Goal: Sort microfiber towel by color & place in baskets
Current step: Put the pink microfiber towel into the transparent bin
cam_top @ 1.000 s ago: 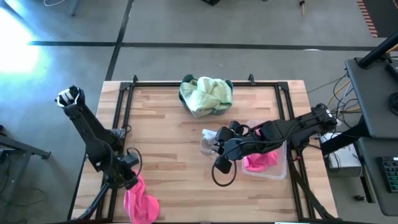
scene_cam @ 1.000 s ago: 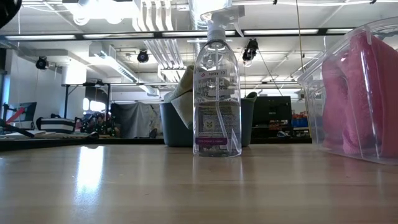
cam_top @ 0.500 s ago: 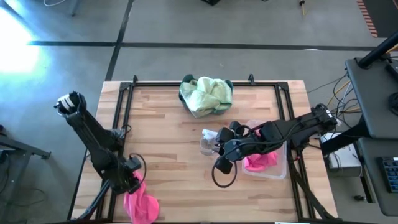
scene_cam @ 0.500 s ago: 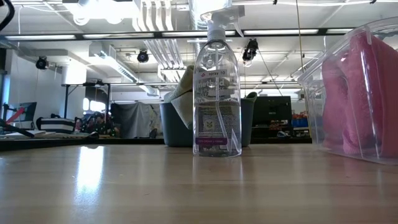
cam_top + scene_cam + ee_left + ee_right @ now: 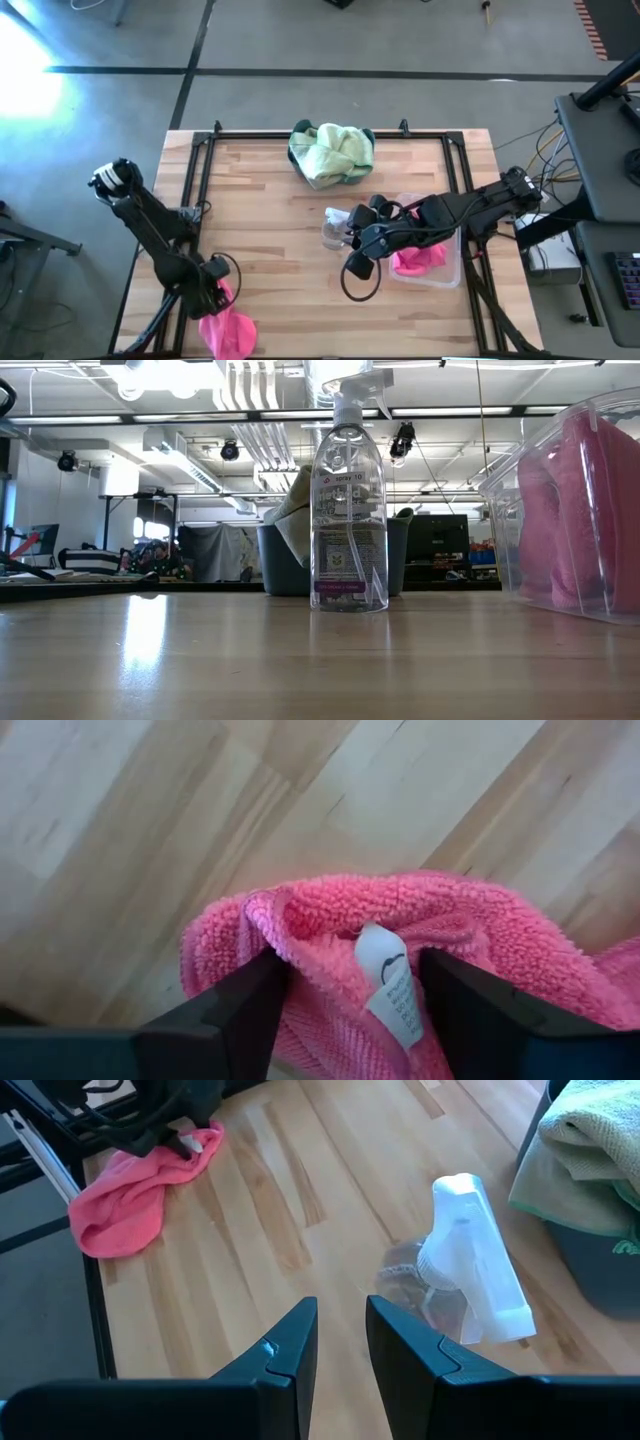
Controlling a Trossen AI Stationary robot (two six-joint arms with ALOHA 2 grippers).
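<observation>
Pink towel (image 5: 226,328) lies crumpled at near-left corner of surface (image 5: 270,230), one edge w/ white label (image 5: 388,982) turned up. My left end effector (image 5: 345,990) is right over it, fingers (image 5: 230,1010) spread wide, one on either side of the raised fold; nothing clamped. In high view the same end effector (image 5: 214,292) sits just at towel's upper edge.

Green towels (image 5: 333,152) are heaped in dark teal basket (image 5: 275,560) at far-centre edge of surface, spilling over its rim. More pink towel (image 5: 418,258) lies in clear basket (image 5: 450,268) on the right side; low view shows it pressed against the clear wall (image 5: 560,510).

My right end effector (image 5: 340,1342) hangs between the two baskets, near clear spray bottle (image 5: 334,228), which stands upright on surface (image 5: 348,500). Fingers (image 5: 285,1355) nearly together w/ a narrow gap, holding nothing.

Bkgd, low view: workshop room w/ ceiling lights, benches; a chair and clutter far off at left (image 5: 160,560).
</observation>
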